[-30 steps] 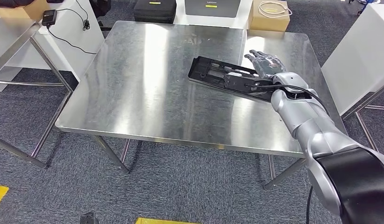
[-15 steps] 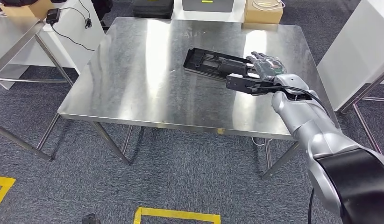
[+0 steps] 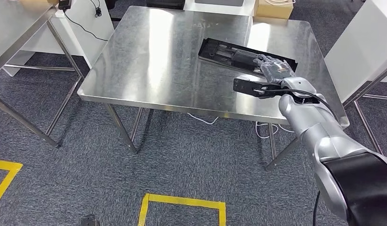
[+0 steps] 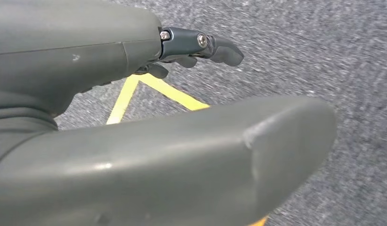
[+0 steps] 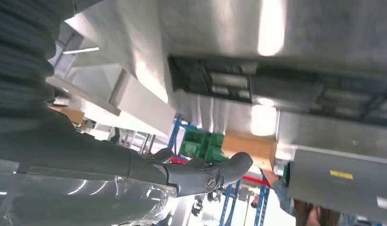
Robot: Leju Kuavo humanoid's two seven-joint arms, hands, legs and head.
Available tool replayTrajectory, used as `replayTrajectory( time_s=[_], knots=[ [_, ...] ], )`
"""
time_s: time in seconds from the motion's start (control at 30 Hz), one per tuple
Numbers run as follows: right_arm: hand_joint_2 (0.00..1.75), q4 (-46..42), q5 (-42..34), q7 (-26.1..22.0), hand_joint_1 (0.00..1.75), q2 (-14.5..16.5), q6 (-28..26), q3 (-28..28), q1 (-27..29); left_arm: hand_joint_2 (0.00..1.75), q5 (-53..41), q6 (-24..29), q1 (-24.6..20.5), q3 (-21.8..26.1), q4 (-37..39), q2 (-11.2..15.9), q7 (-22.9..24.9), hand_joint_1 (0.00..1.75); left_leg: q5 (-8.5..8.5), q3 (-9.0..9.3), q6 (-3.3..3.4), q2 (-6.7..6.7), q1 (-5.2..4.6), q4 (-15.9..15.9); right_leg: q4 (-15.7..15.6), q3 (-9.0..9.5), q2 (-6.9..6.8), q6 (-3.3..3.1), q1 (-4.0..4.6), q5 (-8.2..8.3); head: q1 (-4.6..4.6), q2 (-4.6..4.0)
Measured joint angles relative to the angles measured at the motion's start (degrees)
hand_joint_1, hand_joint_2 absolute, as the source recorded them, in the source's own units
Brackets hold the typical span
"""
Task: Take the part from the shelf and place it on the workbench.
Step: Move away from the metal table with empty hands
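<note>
steel worktop (image 3: 149, 56) carries the long flat black plastic part (image 3: 238, 53), lying flat near its far right side. right hand (image 3: 275, 69) hovers beside it, fingers (image 3: 267, 60) spread and holding nothing. best lift straight clear, without nudging the part.

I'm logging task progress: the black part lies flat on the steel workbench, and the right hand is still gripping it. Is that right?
Not quite. The black part does lie flat on the steel workbench, but the right hand is not gripping it: the head view shows the hand open above the part's near end, and the right wrist view shows its fingers holding nothing.
</note>
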Motion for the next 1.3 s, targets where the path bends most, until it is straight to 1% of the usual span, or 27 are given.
replayTrajectory(
  time_s=[0.03, 0.1, 0.17, 0.23, 0.27, 0.3, 0.37, 0.4, 0.43, 0.47, 0.5, 0.57, 0.6, 0.63, 0.7, 0.77, 0.8, 0.87, 0.93, 0.97, 1.0, 1.07, 1.13, 1.17, 1.2, 1.27, 1.3],
  knots=[
    [1.75, 0.0, 0.0, 0.0, 0.00, 0.0, 0.0, 0.0, 0.0, 0.00, 0.0, 0.0, 0.0, 0.0, 0.0, 0.0, 0.0, 0.00, 0.67, -0.73, -0.07, 0.00, -0.10, 0.0, -3.3, 2.84, 0.00, -0.08, 0.18, 0.74, 0.01, 0.00],
    [1.75, -0.1, 0.0, 0.0, 0.00, 0.0, -0.1, 0.0, -0.2, 0.00, 0.0, 0.0, 0.0, 0.0, 0.0, -0.1, 0.0, 0.00, 2.03, -1.88, -0.46, 0.02, -0.33, 0.0, -11.8, 9.05, -0.05, -0.99, 0.80, 0.03, -0.14, 0.00],
    [1.75, -0.2, 0.0, 0.0, 0.00, 0.1, -0.3, -0.1, -0.2, 0.00, 0.0, 0.1, 0.0, 0.0, 0.0, -0.1, 0.0, 0.00, 3.46, -2.27, -1.02, 0.09, -0.31, -0.6, -16.4, 11.43, -0.03, -1.76, 1.31, -0.89, -0.14, 0.00],
    [1.75, -0.1, 0.1, 0.1, 0.00, 0.1, -0.4, -0.1, -0.1, 0.00, 0.0, 0.1, 0.1, 0.0, 0.0, -0.1, 0.0, 0.00, 4.33, -2.54, -1.67, -0.04, -0.18, -1.2, -17.3, 10.74, -0.04, -2.22, 0.84, 0.34, 0.05, 0.00],
    [1.75, -0.1, 0.1, 0.1, 0.00, 0.2, -0.4, -0.1, 0.0, 0.00, 0.0, 0.2, 0.2, 0.0, 0.0, 0.0, 0.0, 0.00, 3.36, -2.96, -2.06, -0.16, -0.06, -0.8, -17.6, 10.55, -0.10, -2.68, 0.42, 1.13, 0.10, 0.00],
    [1.75, -0.1, 0.1, 0.2, 0.00, 0.3, -0.4, -0.1, 0.0, 0.00, 0.0, 0.3, 0.3, 0.0, 0.0, 0.0, 0.0, 0.00, 1.29, -3.54, -2.54, -0.25, 0.11, 0.8, -18.0, 10.15, -0.19, -3.09, -0.03, 1.94, 0.12, 0.00],
    [1.75, 0.0, 0.1, 0.4, 0.00, 0.5, -0.4, -0.1, 0.0, 0.00, 0.0, 0.4, 0.4, 0.0, 0.0, 0.1, 0.0, 0.00, -4.76, -5.28, -3.60, -0.23, 0.80, 7.7, -18.0, 9.10, -0.27, -3.50, -0.37, 3.26, 0.05, 0.00],
    [1.75, 0.0, 0.1, 0.6, 0.00, 0.5, -0.4, -0.1, 0.1, 0.00, 0.0, 0.5, 0.4, 0.0, 0.0, 0.1, 0.0, 0.00, -6.92, -6.00, -4.12, -0.19, 1.21, 11.8, -18.0, 8.48, -0.29, -3.34, -0.44, 3.74, 0.02, 0.00],
    [1.75, 0.0, 0.1, 0.9, 0.00, 0.5, -0.5, -0.1, 0.2, 0.00, 0.0, 0.5, 0.4, 0.0, 0.0, 0.2, 0.0, 0.00, -7.92, -6.21, -4.59, -0.14, 1.65, 15.0, -17.9, 7.88, -0.29, -3.13, -0.56, 4.20, 0.01, 0.00],
    [1.75, 0.0, 0.2, 1.1, 0.00, 0.5, -0.6, -0.1, 0.3, 0.00, 0.0, 0.5, 0.4, 0.1, 0.0, 0.2, 0.0, 0.00, -7.78, -5.53, -5.02, -0.11, 2.08, 16.2, -17.7, 7.33, -0.29, -2.86, -0.73, 4.56, 0.01, 0.00],
    [1.75, 0.1, 0.2, 1.6, 0.00, 0.5, -0.8, -0.2, 0.5, 0.00, 0.0, 0.6, 0.4, 0.1, 0.0, 0.3, 0.0, 0.00, -6.78, -3.69, -5.39, -0.07, 2.45, 15.0, -17.4, 6.82, -0.29, -2.57, -0.97, 4.83, 0.02, 0.00],
    [1.75, 0.1, 0.1, 2.7, 0.00, 0.4, -1.6, -0.3, 0.6, 0.00, 0.0, 0.7, 0.4, 0.1, 0.0, 0.2, 0.0, 0.00, -5.44, 1.78, -6.14, -0.10, 2.93, 8.0, -16.7, 5.77, -0.30, -2.07, -1.37, 5.17, -0.07, 0.00],
    [1.75, 0.1, 0.0, 3.5, 0.00, 0.3, -2.2, -0.5, 0.7, 0.00, 0.0, 0.8, 0.3, 0.2, 0.0, 0.2, 0.0, 0.00, -5.43, 3.90, -6.19, -0.28, 2.92, 4.8, -16.4, 5.30, -0.31, -1.74, -1.34, 5.38, -0.10, 0.00],
    [1.75, 0.1, -0.1, 4.3, 0.00, 0.2, -3.0, -0.7, 0.9, 0.00, 0.0, 0.8, 0.3, 0.2, 0.0, 0.1, 0.0, 0.00, -5.77, 5.02, -6.10, -0.46, 2.81, 2.9, -16.3, 4.98, -0.31, -1.33, -1.22, 5.65, -0.14, 0.00],
    [1.75, 0.2, -0.3, 5.5, 0.00, -0.1, -4.5, -1.2, 1.7, 0.00, 0.0, 0.9, 0.3, 0.4, 0.0, 0.1, 0.0, 0.00, -5.82, 4.99, -5.30, -0.79, 2.30, 2.2, -16.4, 4.68, -0.29, -0.23, -0.84, 6.40, -0.15, 0.00],
    [1.75, 0.4, -0.5, 6.3, 0.00, -0.7, -5.6, -1.7, 2.8, 0.00, 0.0, 0.9, 0.3, 0.5, 0.0, 0.1, 0.0, 0.00, -4.86, 4.58, -3.82, -0.73, 1.94, 1.5, -16.4, 4.13, -0.26, 0.61, -0.65, 6.27, -0.17, 0.00],
    [1.75, 0.5, -0.7, 6.8, 0.00, -1.1, -6.1, -2.0, 3.4, 0.00, 0.0, 0.9, 0.2, 0.5, 0.0, 0.1, -0.1, 0.00, -4.14, 4.22, -2.77, -0.65, 1.76, 1.0, -15.2, 3.40, -0.23, 0.57, -0.63, 5.07, -0.06, 0.00],
    [1.75, 0.7, -0.9, 7.9, 0.00, -1.9, -7.2, -2.7, 4.5, 0.00, 0.0, 0.9, 0.1, 0.6, 0.0, 0.1, -0.2, 0.00, -2.72, 3.04, -1.13, -0.53, 1.39, 0.5, -9.5, 1.10, -0.17, -0.31, -0.69, 0.59, 0.23, 0.00],
    [1.75, 1.0, -1.1, 9.4, 0.00, -2.7, -8.6, -3.4, 6.1, 0.00, 0.0, 0.9, 0.1, 0.6, 0.0, 0.1, -0.3, 0.00, -1.37, 1.41, -0.49, -0.53, 1.00, 0.5, -1.8, -0.92, -0.13, -0.55, -0.55, -3.12, 0.45, 0.00],
    [1.75, 1.2, -1.2, 10.2, 0.00, -3.2, -9.6, -3.9, 7.2, 0.00, 0.0, 0.9, 0.1, 0.7, 0.0, 0.1, -0.3, 0.00, -0.62, 0.53, -0.39, -0.57, 0.78, 0.5, 0.4, -1.02, -0.11, -0.25, -0.41, -3.44, 0.46, 0.00],
    [1.75, 1.3, -1.3, 10.9, 0.00, -3.7, -10.7, -4.3, 8.4, 0.00, 0.0, 0.8, 0.1, 0.7, 0.0, 0.1, -0.3, 0.00, 0.13, -0.36, -0.32, -0.65, 0.55, 0.5, 1.0, -0.24, -0.09, 0.15, -0.22, -2.72, 0.49, 0.00],
    [1.75, 1.5, -1.3, 11.9, 0.00, -4.6, -12.7, -5.1, 10.6, 0.00, -0.1, 0.8, 0.2, 0.8, 0.0, 0.0, -0.3, 0.00, 1.68, -2.09, -0.30, -0.82, 0.16, 0.6, -3.6, 4.17, -0.08, 0.29, 0.23, -0.22, 0.53, 0.00],
    [1.75, 1.5, -1.3, 12.4, 0.00, -5.2, -14.0, -5.8, 11.8, 0.00, -0.1, 0.8, 0.1, 0.8, 0.0, 0.0, -0.4, 0.00, 3.19, -3.35, -0.66, -0.73, -0.14, 0.5, -12.0, 9.73, -0.11, -0.89, 1.00, -0.85, 0.42, 0.00],
    [1.75, 1.5, -1.3, 12.8, 0.00, -5.5, -14.7, -6.2, 12.3, 0.00, -0.2, 0.8, 0.1, 0.9, 0.0, -0.1, -0.5, 0.00, 3.87, -3.54, -0.93, -0.60, -0.12, 0.3, -14.9, 11.16, -0.07, -1.46, 1.31, -1.58, 0.39, 0.00],
    [1.75, 1.5, -1.3, 13.4, 0.00, -5.8, -15.6, -6.6, 13.0, 0.00, -0.2, 0.8, 0.1, 0.9, 0.0, -0.1, -0.6, 0.00, 4.61, -3.58, -1.30, -0.51, -0.04, -0.1, -16.6, 11.68, -0.06, -1.90, 1.61, -2.00, 0.36, 0.00],
    [1.75, 1.6, -1.4, 14.5, 0.00, -6.5, -17.8, -7.5, 14.8, 0.00, -0.3, 0.8, 0.2, 0.9, 0.0, -0.1, -0.6, 0.00, 5.53, -3.59, -2.03, -0.55, 0.31, -0.9, -17.1, 10.91, -0.15, -2.49, 1.17, -0.52, 0.51, 0.00],
    [1.75, 1.7, -1.6, 14.8, 0.00, -6.8, -18.9, -8.0, 15.9, 0.00, -0.3, 0.8, 0.3, 1.0, 0.0, 0.0, -0.7, 0.00, 4.52, -3.95, -2.37, -0.56, 0.46, -0.6, -17.4, 10.65, -0.31, -3.01, 0.78, 0.41, 0.57, 0.00]
  ],
)
